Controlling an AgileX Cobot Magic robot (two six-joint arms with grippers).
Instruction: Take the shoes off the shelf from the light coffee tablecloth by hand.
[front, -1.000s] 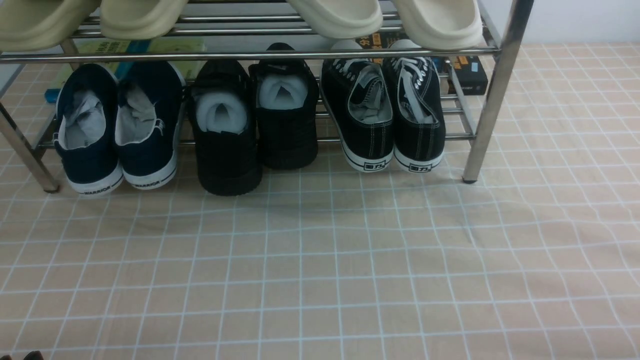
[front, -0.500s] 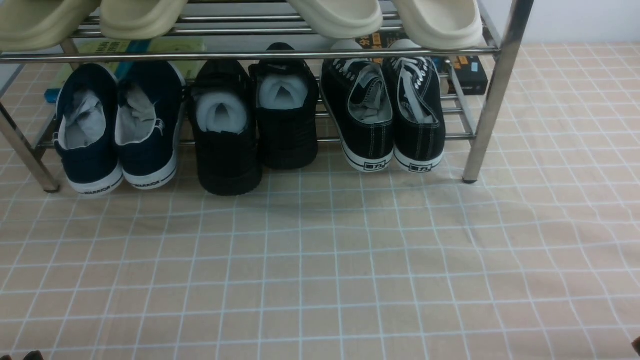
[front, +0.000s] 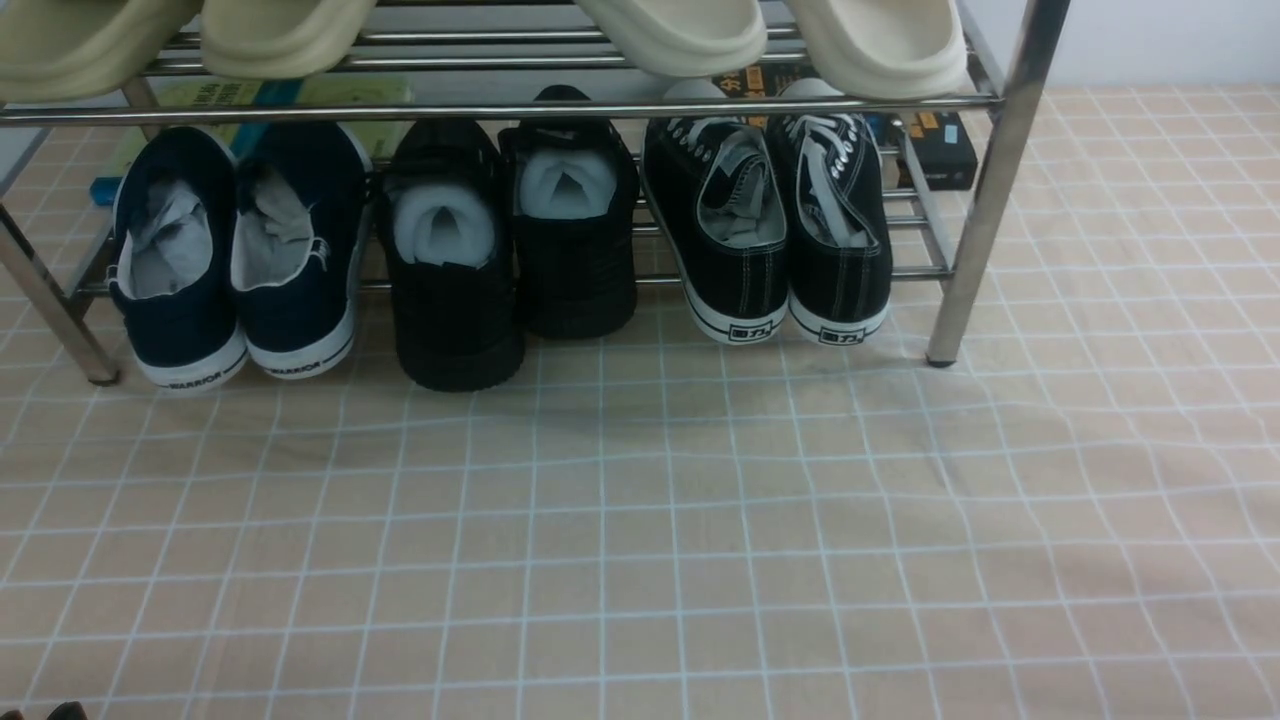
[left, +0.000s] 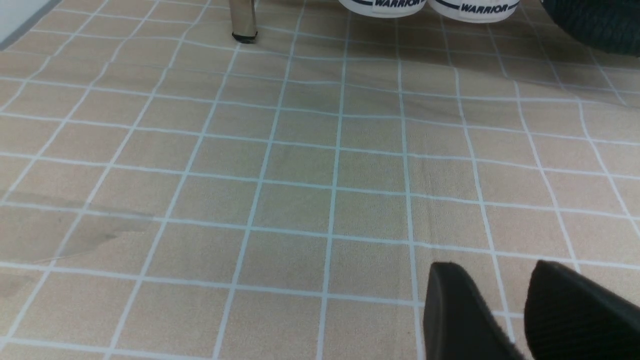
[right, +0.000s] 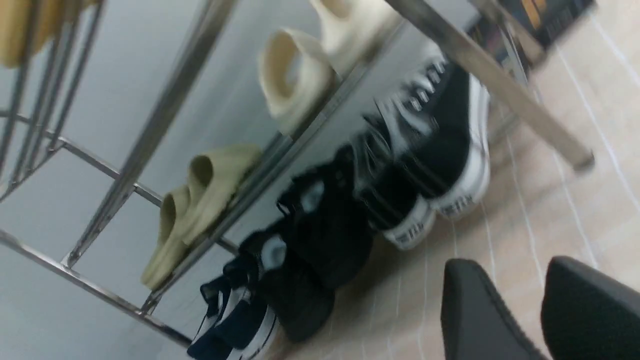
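My right fingers (right: 470, 295) stand apart, nothing between them, left ones (left: 455, 295) parted too; the black sneakers (front: 740, 220) sit on the shelf (front: 975, 235), and coming in too high, I could knock its bar

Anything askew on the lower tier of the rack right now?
Mildly: the two black paper-stuffed shoes sit staggered, the left one jutting farther out over the tan cloth. No spill or obvious damage shows.
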